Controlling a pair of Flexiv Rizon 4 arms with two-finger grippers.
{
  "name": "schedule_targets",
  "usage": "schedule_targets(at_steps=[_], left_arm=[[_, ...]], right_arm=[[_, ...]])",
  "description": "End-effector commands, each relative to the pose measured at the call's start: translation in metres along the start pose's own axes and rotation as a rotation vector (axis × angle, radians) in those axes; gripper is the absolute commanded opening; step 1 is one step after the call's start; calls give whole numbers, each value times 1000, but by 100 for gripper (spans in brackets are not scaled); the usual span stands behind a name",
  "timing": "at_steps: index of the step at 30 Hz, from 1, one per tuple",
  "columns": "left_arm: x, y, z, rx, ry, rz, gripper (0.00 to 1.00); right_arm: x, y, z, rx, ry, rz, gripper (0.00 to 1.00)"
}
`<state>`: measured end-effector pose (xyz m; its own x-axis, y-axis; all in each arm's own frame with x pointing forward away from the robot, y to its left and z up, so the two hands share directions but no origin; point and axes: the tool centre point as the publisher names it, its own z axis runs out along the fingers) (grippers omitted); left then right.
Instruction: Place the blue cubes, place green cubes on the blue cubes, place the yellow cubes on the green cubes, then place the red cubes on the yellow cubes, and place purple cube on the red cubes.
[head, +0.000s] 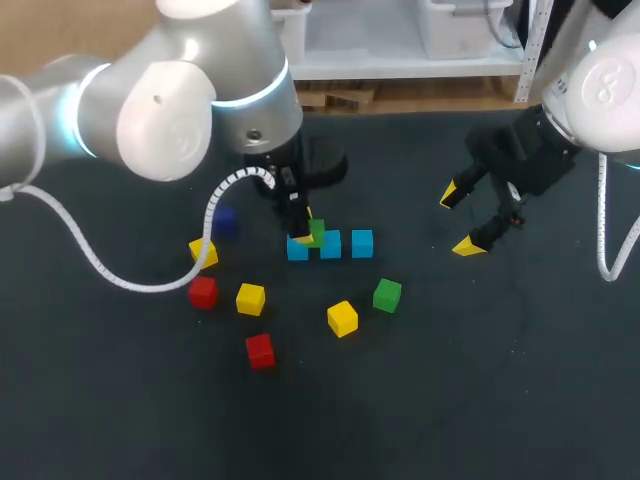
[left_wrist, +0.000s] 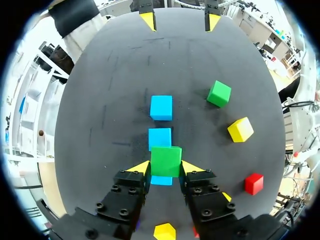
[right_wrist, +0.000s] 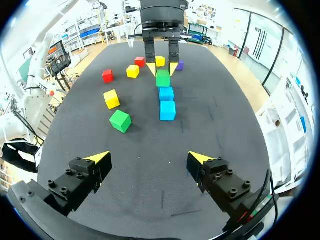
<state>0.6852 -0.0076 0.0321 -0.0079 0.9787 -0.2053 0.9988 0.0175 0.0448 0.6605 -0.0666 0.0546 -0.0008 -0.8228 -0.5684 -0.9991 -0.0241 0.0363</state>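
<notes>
Three blue cubes lie in a row; the nearest one (left_wrist: 161, 180) (head: 296, 250) sits under my left gripper (left_wrist: 166, 168) (head: 305, 230). That gripper is shut on a green cube (left_wrist: 166, 160) (head: 317, 232) (right_wrist: 163, 78), held over the gap between this blue cube and the middle one; I cannot tell whether it touches them. The other blue cubes (left_wrist: 160, 137) (left_wrist: 161, 107) lie ahead of it. A second green cube (head: 387, 295) (left_wrist: 219, 93) lies loose. My right gripper (head: 460, 221) (right_wrist: 150, 159) hangs open and empty to the right of the row.
Loose on the dark table (head: 470, 380): yellow cubes (head: 342, 318) (head: 250, 298) (head: 203, 252), red cubes (head: 203, 292) (head: 260, 350) and a purple cube (head: 224, 222), all left of or in front of the blue row.
</notes>
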Motion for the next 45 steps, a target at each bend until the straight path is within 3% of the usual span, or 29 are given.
schedule_targets(at_steps=[1,26,32,45], left_arm=[[-2,5,1,8,3,4,0],[1,7,2,12,6,4,0],[0,8,3,15,6,8,17],[0,9,3,18,7,9,21]], right_arm=[[0,-1,0,-1,-2,-1,100],[0,-1,0,-1,-2,-1,100],[0,-1,0,-1,-2,-1,100],[0,-1,0,-1,-2,-1,100]])
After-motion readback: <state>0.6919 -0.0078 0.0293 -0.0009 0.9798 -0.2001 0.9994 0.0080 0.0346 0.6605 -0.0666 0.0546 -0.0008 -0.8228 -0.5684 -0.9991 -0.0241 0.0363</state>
